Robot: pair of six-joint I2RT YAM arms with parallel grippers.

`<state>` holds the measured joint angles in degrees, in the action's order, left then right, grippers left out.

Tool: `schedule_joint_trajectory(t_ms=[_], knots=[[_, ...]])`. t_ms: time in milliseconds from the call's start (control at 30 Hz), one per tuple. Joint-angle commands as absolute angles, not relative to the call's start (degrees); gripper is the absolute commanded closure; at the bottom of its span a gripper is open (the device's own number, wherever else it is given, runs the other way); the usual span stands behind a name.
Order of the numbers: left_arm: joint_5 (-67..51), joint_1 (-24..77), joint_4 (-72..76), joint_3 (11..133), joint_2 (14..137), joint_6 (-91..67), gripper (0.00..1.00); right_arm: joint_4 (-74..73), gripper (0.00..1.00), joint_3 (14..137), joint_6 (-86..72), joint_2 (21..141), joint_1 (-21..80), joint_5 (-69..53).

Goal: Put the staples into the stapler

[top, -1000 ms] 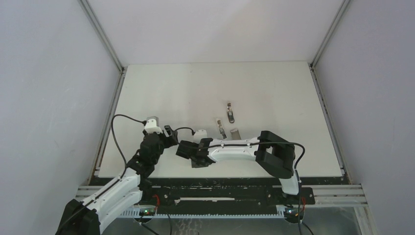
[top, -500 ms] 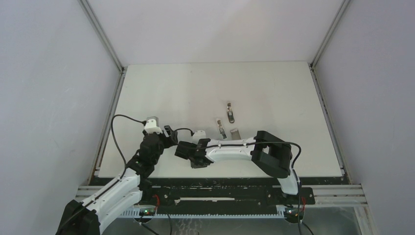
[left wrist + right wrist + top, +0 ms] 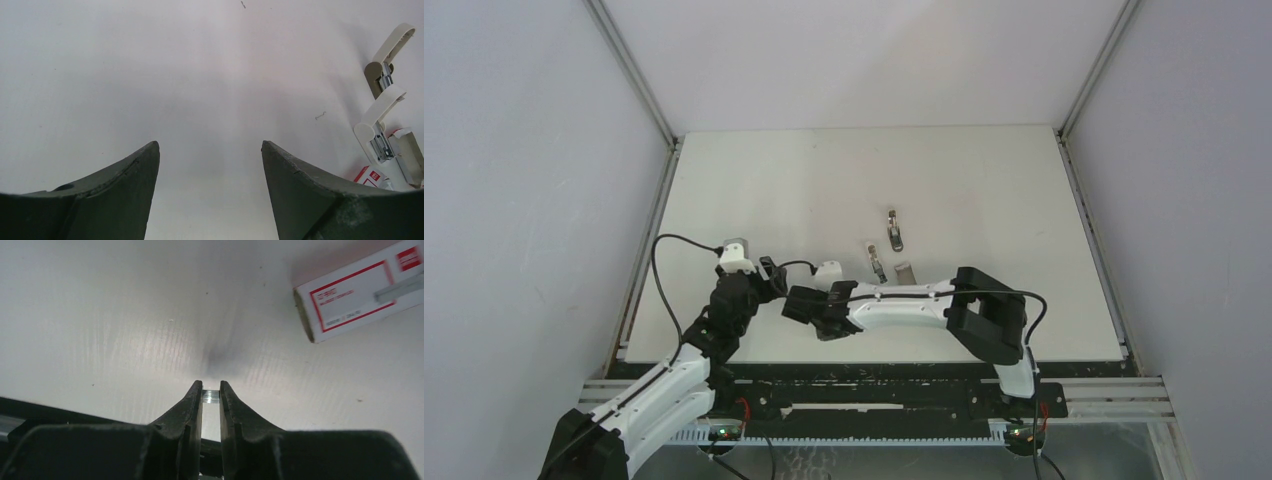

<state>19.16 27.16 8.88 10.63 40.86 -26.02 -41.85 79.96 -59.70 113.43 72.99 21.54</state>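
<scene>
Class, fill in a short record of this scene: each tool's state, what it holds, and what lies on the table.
Left tool: open, holding nothing
Right tool: closed on a silvery-grey staple strip
Box: red-and-white cardboard box, flat on the white table
Staplers: small white plastic stapler and a cream plastic stapler beyond it, both untouched

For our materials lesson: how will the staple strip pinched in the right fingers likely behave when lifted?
Probably light: the staple strip is a thin sliver between the right fingers. Likely slippery, since it looks shiny metal. Possibly fragile, being so thin.
</scene>
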Motion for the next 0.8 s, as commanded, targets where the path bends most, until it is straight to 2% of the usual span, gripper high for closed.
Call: schedule_joint_trajectory(t_ms=[0, 167, 367, 533, 767], knots=[[19.05, 27.39, 11.97, 12.72, 40.80, -24.20, 0.21, -41.39, 0.85, 77.97, -49.93, 104.18, 71.11, 27.20], [18.02, 27.31, 12.92, 12.15, 40.54, -24.08, 0.21, -35.32, 0.85, 68.10, -38.35, 94.89, 63.09, 27.65], [17.47, 26.37, 13.18, 11.63, 39.71, -23.70, 0.21, -20.70, 0.84, 56.94, -22.53, 86.68, 46.99, 16.58], [18.08, 26.21, 13.64, 11.29, 40.02, -23.22, 0.22, -15.41, 0.83, 55.83, -16.97, 87.48, 37.60, 11.26], [17.27, 26.02, 15.00, 11.68, 43.20, -23.11, 0.22, -12.84, 0.84, 58.16, -14.96, 92.24, 32.98, 8.48]])
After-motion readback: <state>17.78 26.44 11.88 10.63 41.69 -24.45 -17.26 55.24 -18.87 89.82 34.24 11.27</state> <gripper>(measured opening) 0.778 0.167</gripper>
